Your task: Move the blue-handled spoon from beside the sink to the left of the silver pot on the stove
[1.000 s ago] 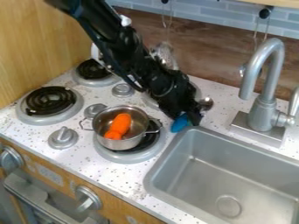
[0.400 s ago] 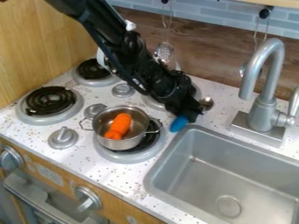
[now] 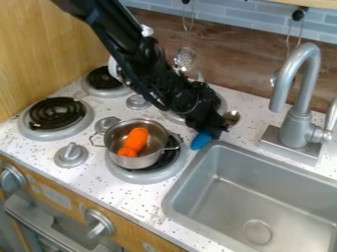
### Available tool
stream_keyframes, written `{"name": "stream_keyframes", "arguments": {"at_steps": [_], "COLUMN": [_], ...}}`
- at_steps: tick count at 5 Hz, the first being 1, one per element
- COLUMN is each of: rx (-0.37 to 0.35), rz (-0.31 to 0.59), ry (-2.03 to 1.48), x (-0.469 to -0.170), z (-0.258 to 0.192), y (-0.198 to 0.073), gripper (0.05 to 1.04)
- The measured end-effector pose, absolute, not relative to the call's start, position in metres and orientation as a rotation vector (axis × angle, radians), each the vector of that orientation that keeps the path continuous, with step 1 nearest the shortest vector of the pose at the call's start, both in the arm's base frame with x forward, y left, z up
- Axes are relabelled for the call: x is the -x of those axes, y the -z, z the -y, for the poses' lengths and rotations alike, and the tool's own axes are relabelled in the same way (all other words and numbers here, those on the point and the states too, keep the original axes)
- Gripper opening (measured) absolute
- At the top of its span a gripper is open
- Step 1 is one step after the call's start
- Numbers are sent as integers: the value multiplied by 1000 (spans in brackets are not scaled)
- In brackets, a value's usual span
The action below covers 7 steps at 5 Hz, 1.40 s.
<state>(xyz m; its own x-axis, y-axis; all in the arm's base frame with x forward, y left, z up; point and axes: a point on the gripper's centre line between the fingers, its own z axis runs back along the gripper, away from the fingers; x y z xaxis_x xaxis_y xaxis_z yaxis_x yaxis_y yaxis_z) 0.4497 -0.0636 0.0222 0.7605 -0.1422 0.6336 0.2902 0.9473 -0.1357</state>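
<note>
Honestly, my main worry is the hand [image 3: 213, 130] and that blue thing [image 3: 201, 141] right at its tip. It's between the pot [image 3: 137, 161] and the sink [image 3: 222, 160], by the back-left corner of the rim, and I can't tell how far open the hand is or if it's got hold of anything. A spoon [image 3: 231, 117] pokes out on the other side, maybe the same piece, but the hand hides the middle. If it is one long piece, a loose grip there could let it swivel, and a slip toward the sink might drop it in. A swing the other way could snag the pot's handle [image 3: 176, 142], since that sticks out toward the blue thing. The pot sits on a burner [image 3: 141, 178] with a carrot [image 3: 135, 141] inside, so a hard knock could tip it and spill the carrot onto the tabletop [image 3: 118, 194].
</note>
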Motion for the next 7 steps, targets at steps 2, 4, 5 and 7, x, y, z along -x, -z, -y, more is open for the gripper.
{"name": "stream_keyframes", "arguments": {"at_steps": [2,4,5,7], "rx": [308,380,381,226], "rz": [698,796,820,851], "ry": [342,343,294,187], "x": [-436,-422,-409,-386], "z": [79,93,77,-5], "y": [-47,-106,-140,-180], "gripper": [429,429,429,429]}}
